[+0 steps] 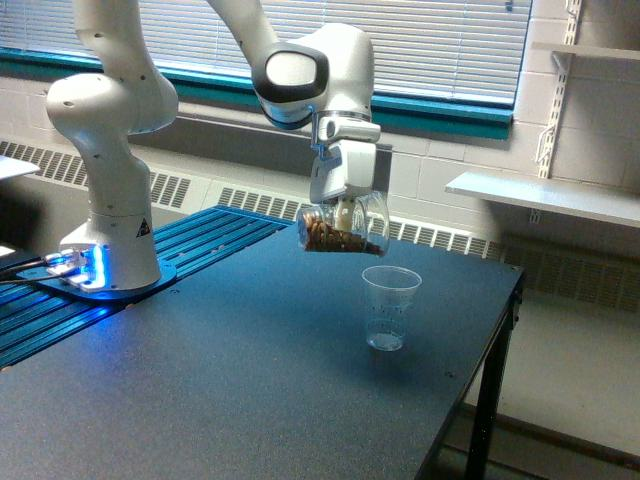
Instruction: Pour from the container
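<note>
Container (343, 226), a clear cylindrical jar of brown bits, lies sideways clamped in the gripper (345, 217).

No text can be read

Only the cup (390, 307) stands on the desk (250, 400); open air separates it from the jar (343, 226) above. The arm's base (105, 270) blocks the exterior view's left.

Soft daylight through the window blinds (430, 45), blue glow at robot base (85, 268), slightly grainy, mild blur
</note>
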Tool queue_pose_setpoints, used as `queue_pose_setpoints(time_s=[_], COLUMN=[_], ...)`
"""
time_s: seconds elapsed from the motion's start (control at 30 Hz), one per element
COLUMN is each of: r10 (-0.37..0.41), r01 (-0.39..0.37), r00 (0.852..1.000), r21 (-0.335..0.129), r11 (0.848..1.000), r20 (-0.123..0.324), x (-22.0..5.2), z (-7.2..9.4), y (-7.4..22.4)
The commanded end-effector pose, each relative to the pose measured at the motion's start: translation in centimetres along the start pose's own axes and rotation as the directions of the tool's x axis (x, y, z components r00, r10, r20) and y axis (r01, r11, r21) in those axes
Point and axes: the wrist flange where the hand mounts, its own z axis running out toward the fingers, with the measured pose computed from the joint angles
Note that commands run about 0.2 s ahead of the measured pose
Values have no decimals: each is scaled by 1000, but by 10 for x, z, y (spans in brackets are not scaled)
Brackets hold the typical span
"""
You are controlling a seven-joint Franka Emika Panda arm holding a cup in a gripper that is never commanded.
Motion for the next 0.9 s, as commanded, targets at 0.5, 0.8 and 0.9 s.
queue_pose_setpoints(time_s=[0.5,0.8,0.9], r10=[-80,-105,-113], r01=[80,104,112], r00=[997,995,994], r21=[-61,-83,-96], r11=[995,991,989], r20=[-4,-5,-7], x=[6,7,8], z=[-10,-13,-15], y=[-17,-21,-21])
